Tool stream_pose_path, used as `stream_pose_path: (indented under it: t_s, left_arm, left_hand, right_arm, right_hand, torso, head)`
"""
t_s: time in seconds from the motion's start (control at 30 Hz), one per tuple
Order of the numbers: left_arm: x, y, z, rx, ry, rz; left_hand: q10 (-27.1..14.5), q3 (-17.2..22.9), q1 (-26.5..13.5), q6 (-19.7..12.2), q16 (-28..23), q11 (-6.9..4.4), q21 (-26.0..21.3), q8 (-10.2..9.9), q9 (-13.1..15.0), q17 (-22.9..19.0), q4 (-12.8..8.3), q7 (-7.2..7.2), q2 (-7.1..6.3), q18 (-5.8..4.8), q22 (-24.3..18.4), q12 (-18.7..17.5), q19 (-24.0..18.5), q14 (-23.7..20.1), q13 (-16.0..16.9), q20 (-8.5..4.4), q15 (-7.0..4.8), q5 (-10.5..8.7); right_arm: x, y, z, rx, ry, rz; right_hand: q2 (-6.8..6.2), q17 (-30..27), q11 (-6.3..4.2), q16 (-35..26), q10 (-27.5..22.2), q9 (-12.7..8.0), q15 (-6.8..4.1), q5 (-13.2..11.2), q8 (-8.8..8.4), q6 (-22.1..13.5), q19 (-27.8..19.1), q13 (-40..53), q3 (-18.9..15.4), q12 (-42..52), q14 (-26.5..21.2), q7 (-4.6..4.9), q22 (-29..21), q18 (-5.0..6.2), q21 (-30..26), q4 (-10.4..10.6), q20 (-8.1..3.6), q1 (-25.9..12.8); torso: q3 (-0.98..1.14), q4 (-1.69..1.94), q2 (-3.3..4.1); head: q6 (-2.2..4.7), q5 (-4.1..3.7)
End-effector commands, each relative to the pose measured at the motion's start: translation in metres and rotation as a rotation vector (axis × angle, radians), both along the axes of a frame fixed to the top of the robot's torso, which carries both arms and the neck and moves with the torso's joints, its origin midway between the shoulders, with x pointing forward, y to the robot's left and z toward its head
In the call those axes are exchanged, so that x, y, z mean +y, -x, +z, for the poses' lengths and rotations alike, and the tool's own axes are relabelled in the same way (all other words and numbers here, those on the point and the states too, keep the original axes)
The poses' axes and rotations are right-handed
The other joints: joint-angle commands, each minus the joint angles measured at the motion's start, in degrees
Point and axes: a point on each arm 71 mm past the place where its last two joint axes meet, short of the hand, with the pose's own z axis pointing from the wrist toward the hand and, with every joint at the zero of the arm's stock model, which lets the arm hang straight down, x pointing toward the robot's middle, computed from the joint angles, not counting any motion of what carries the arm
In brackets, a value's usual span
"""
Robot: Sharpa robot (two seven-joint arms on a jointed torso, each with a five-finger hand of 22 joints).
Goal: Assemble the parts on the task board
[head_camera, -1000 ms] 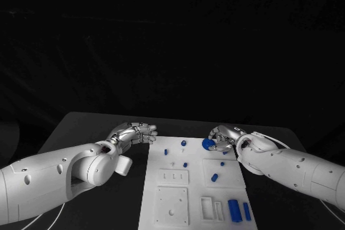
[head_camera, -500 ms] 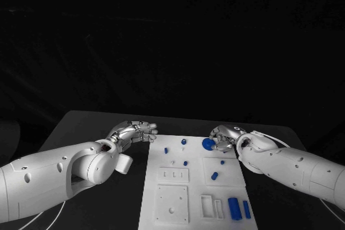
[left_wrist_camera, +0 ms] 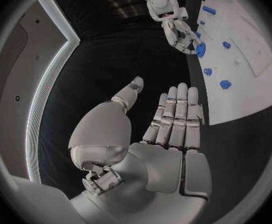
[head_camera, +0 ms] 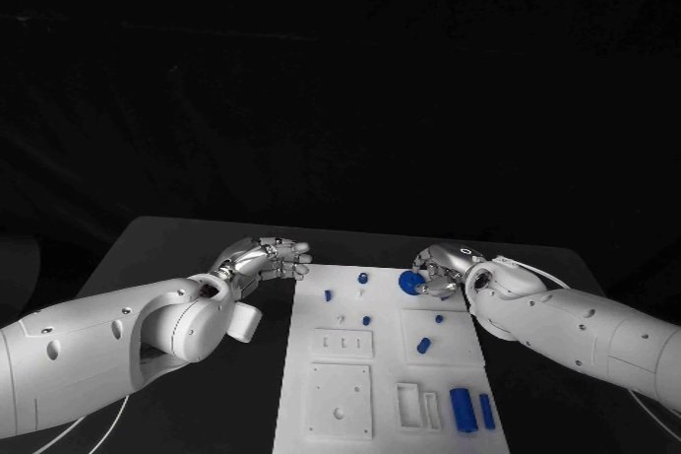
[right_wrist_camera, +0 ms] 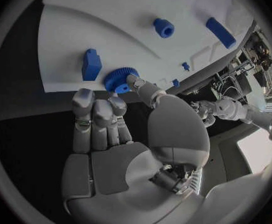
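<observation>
The place looks like a robotics laboratory or a test cell. A flat matte black table point(head_camera: 170, 242) stands in front of a fully dark background, with no household furniture around it. On the table lies a white rectangular plastic task board point(head_camera: 383, 375) with cut-out recesses and small blue plastic parts point(head_camera: 463, 411), a typical bench for manipulation tests. Two white robot arms with silver metal hands, the left hand point(head_camera: 264, 260) and the right hand point(head_camera: 446, 269), work over it.
</observation>
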Motion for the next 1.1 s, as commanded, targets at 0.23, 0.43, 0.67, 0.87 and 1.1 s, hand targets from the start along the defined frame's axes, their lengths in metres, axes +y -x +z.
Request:
stream_pose_path:
  t_s: [0.23, 0.43, 0.67, 0.87, 1.1]
  left_arm:
    - [-0.0025, 0.0005, 0.0016, -0.012, 0.005, -0.018]
    - [-0.0027, 0.0007, 0.0016, -0.012, 0.006, -0.019]
    - [-0.0025, 0.0005, 0.0016, -0.012, 0.005, -0.018]
    - [-0.0029, 0.0004, 0.0016, -0.012, 0.005, -0.019]
    - [-0.0026, 0.0002, 0.0015, -0.013, 0.005, -0.018]
  left_hand:
    - [-0.1, 0.1, -0.4, 0.4, -0.3, -0.01, -0.3, -0.4, 0.0, 0.0, -0.2, 0.06, -0.16, 1.03, 0.7, -0.3, -0.2, 0.1, -0.1, -0.17, 0.26, 0.24]
    - [-0.1, 0.1, -0.4, 0.4, -0.3, -0.01, -0.3, -0.4, 0.0, 0.0, -0.2, 0.06, -0.15, 1.03, 0.7, -0.3, -0.2, 0.2, -0.1, -0.17, 0.26, 0.24]
    - [-0.1, 0.1, -0.4, 0.4, -0.3, -0.01, -0.3, -0.4, 0.0, 0.0, -0.2, 0.05, -0.14, 1.03, 0.7, -0.3, -0.2, 0.2, -0.1, -0.17, 0.26, 0.24]
    - [-0.1, 0.1, -0.3, 0.4, -0.3, -0.02, -0.3, -0.4, 0.0, 0.0, -0.2, 0.04, -0.12, 1.03, 0.7, -0.3, -0.2, 0.2, -0.1, -0.17, 0.26, 0.24]
    - [-0.1, 0.1, -0.3, 0.4, -0.3, -0.03, -0.3, -0.4, 0.0, 0.0, -0.2, 0.03, -0.1, 1.03, 0.7, -0.4, -0.2, 0.2, -0.1, -0.17, 0.25, 0.24]
  right_arm:
    - [0.0027, 0.0035, -0.0127, 0.069, 0.034, 0.009]
    - [0.0028, 0.0034, -0.0129, 0.071, 0.037, 0.009]
    - [0.0026, 0.0033, -0.0125, 0.056, 0.06, 0.008]
    - [0.0046, 0.0037, -0.0113, 0.038, 0.065, 0.01]
    - [0.0067, 0.0041, -0.0096, 0.011, 0.073, 0.002]
  right_hand:
    - [0.22, 0.6, 0.79, -0.5, -0.8, -0.3, 0.36, 4.5, -0.45, -0.8, -0.6, -0.1, -3.6, 0.3, 0.3, 0.53, 0.8, 4.0, 0.5, -0.3, -0.31, -2.9]
    - [1.37, 0.9, 0.41, -0.7, -0.7, 0.0, 0.01, 2.8, 0.24, 0.5, -0.6, -0.2, -2.8, 0.4, 0.3, 0.12, 0.7, 4.0, 0.5, -0.5, -0.41, -1.9]
    - [2.16, 1.3, -0.45, -1.1, -0.3, 0.4, -0.79, -3.4, 1.47, 3.1, -0.6, -0.5, 2.0, 0.3, 0.6, -0.78, 0.7, 4.0, 0.5, 0.2, -0.27, 0.5]
    - [2.46, 1.7, -1.45, -1.4, 0.2, 1.2, -1.7, -5.6, 3.31, 6.8, -0.5, -0.7, 4.9, 0.3, 0.8, -1.89, 0.8, 4.0, 0.9, 1.0, 0.02, 1.2]
    - [1.94, 2.0, -2.21, -1.4, 0.6, 2.0, -2.4, -6.1, 4.39, 8.7, -0.3, -0.8, 4.0, 0.3, 0.9, -2.66, 0.9, 4.0, 1.2, 1.5, 0.06, -0.3]
  torso:
    - [0.0, -0.01, -0.13]
    - [-0.03, 0.01, -0.12]
    - [0.01, -0.01, -0.15]
    - [0.01, -0.02, -0.13]
    - [0.02, 0.01, -0.14]
  head:
    - [-0.17, -0.1]
    - [-0.21, -0.09]
    - [-0.13, -0.05]
    - [-0.13, 0.03]
    - [-0.07, -0.02]
